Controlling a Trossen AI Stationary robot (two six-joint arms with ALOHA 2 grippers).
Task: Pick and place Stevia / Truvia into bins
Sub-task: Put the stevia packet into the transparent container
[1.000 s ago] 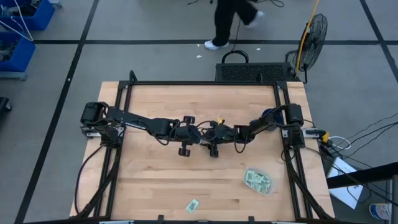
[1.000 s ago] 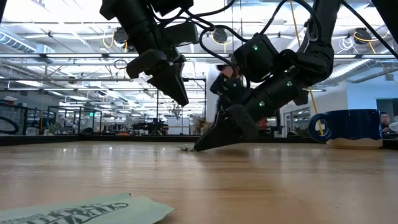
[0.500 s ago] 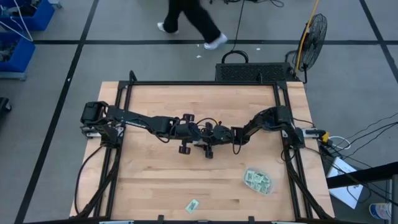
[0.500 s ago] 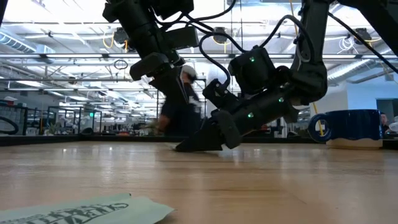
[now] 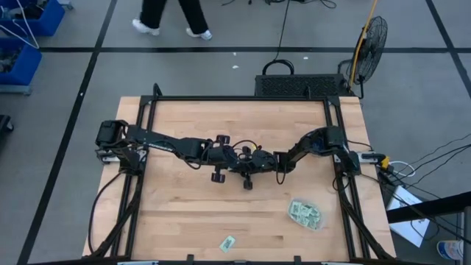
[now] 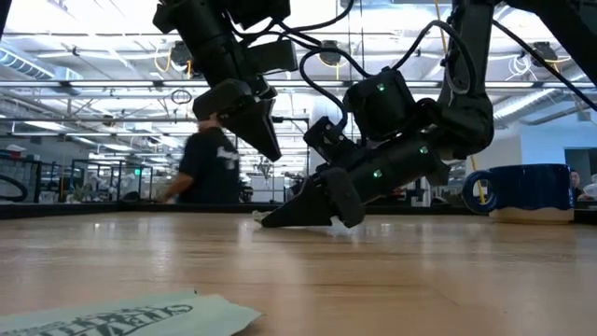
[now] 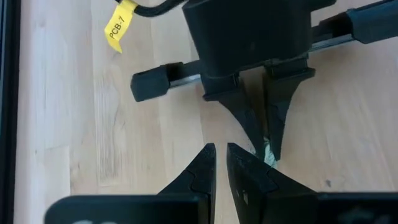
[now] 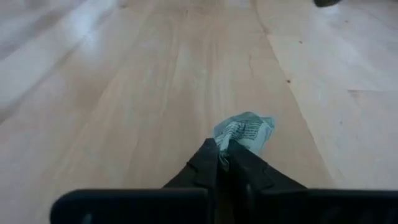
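A crumpled pale green Stevia sachet (image 8: 244,132) lies at the table's middle, with my right gripper (image 8: 219,149) shut on it; the gripper slants down until its tips are at the table top (image 6: 268,221). My left gripper (image 6: 272,151) hangs just above it, fingers pointing down, all but shut with only a thin slit and nothing between them (image 7: 220,150). The clear bin (image 5: 304,213) stands near the right front and holds several sachets. Another sachet (image 5: 227,243) lies flat by the near edge. My right gripper pinches the crumpled sachet by its near edge (image 8: 225,140) between the two fingertips. The fingers come slanting down from the table's right side. The rest of the sachet sticks out beyond the tips and lies on the wood.
A dark blue mug (image 6: 522,189) stands at the right in the low view. A black fan (image 5: 368,40) and a dark crate (image 5: 302,85) stand off the table's far right corner. A person (image 5: 173,15) walks on the floor behind the table.
My right gripper has moved a little toward the table's left edge, sunk lower along the table top, and shut on the sachet. The person behind the table has walked on toward the left.
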